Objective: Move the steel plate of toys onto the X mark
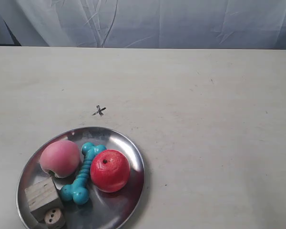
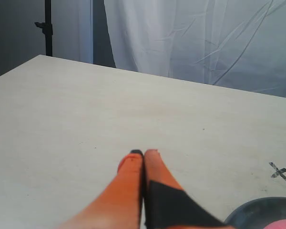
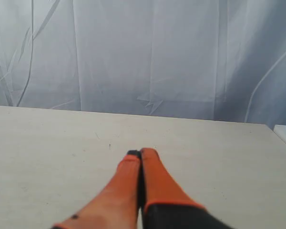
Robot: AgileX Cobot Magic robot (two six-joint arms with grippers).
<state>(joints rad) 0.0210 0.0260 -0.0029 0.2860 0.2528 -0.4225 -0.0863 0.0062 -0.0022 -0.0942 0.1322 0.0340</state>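
Observation:
The steel plate (image 1: 128,191) lies at the exterior view's lower left, its front rim cut off by the frame. On it rest a pink peach (image 1: 60,158), a red apple (image 1: 110,170), a teal bone-shaped toy (image 1: 82,174), a pale wooden cube (image 1: 42,197) and a small wooden die (image 1: 54,218). The X mark (image 1: 99,111) sits on the table just beyond the plate's far rim. No arm shows in the exterior view. My left gripper (image 2: 143,153) is shut and holds nothing, with the X mark (image 2: 278,172) and the plate's rim (image 2: 257,210) off to its side. My right gripper (image 3: 141,152) is shut over bare table.
The pale table (image 1: 205,119) stretches wide behind and to the right of the plate. A white curtain (image 1: 148,21) hangs past the far edge. A dark stand (image 2: 47,26) rises beyond a table corner in the left wrist view.

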